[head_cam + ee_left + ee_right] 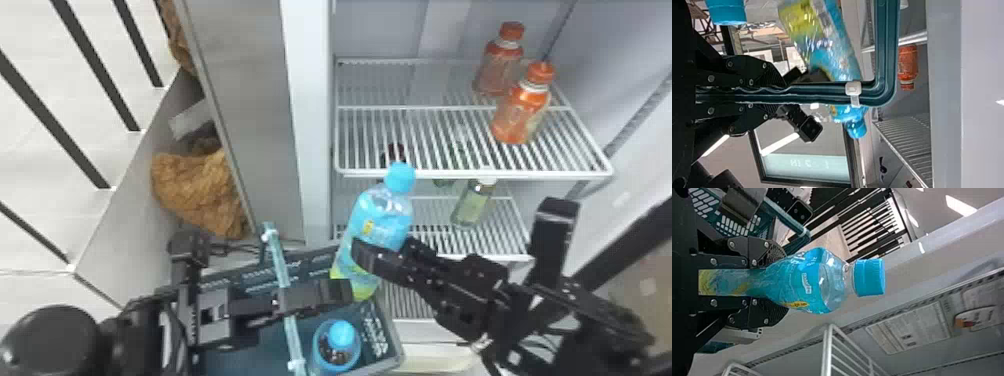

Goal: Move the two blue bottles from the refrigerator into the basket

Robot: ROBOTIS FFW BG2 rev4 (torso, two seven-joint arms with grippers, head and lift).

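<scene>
The two-fingered black left gripper (340, 292) is clasping the teal plastic handle (277, 255) of the teal slotted basket (396, 350), a blue-capped plastic bottle (341, 336) is standing inside, and a blue-labelled, yellow-patched plastic bottle (381, 215) is tilting above the edge, squeezed by the two-fingered black right gripper (385, 251)

On the upper wire shelf (470, 175), one orange bottle (498, 70) is standing by the far right corner, and a second orange bottle (520, 115) is standing in front of it, near the right edge. Past the front edge, toward the left corner, I'm glimpsing something dark red (395, 151) through the wires. A pale green bottle (471, 207) is standing toward the right edge of the lower wire shelf (515, 257). Crumpled brown material (197, 187) is lying off to the left.
</scene>
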